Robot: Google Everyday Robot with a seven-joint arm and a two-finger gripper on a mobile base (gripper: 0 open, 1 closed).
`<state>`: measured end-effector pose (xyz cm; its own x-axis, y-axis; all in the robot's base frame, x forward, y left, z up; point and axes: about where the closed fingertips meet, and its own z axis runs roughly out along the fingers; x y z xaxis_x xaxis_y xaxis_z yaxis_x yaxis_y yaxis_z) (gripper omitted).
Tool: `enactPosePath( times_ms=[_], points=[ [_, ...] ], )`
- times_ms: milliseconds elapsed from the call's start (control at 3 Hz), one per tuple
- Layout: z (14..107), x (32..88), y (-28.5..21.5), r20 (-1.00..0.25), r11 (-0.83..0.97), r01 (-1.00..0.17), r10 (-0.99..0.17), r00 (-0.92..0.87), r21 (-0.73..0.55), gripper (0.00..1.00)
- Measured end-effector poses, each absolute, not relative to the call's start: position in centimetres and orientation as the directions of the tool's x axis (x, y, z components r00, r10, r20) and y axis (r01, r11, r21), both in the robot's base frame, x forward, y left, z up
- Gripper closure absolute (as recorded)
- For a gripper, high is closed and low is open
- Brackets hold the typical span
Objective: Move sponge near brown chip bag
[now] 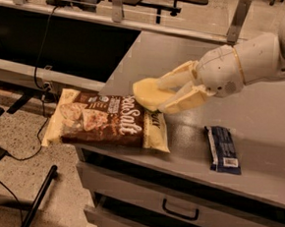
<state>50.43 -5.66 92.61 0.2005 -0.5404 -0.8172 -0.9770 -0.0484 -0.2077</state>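
The pale yellow sponge (pixel 146 92) is held between the cream fingers of my gripper (pixel 160 94), just above the counter. It hangs over the right upper corner of the brown chip bag (pixel 107 120), which lies flat at the counter's front left corner, partly overhanging the edge. The gripper is shut on the sponge, reaching in from the right.
A small dark blue wrapped bar (pixel 223 149) lies on the grey counter (pixel 260 120) to the right of the bag. Drawers (pixel 179 209) sit below the counter's front edge. A floor with cables and a dark bench lies to the left.
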Motion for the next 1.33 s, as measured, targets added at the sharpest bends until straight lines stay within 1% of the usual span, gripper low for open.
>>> enactPosePath(
  times_ms=[333, 667, 1000, 1333],
  points=[
    [92.2, 49.9, -4.1, -0.82, -0.064, -0.979, -0.537, 0.196, -0.192, 0.77],
    [91.5, 50.0, -3.6, -0.823, -0.052, -0.983, -0.541, 0.174, -0.174, 0.48],
    [90.8, 50.1, -3.6, -0.821, -0.037, -0.986, -0.549, 0.157, -0.164, 0.23],
    [90.4, 50.6, -4.4, -0.821, -0.007, -0.988, -0.555, 0.135, -0.157, 0.01]
  ],
)
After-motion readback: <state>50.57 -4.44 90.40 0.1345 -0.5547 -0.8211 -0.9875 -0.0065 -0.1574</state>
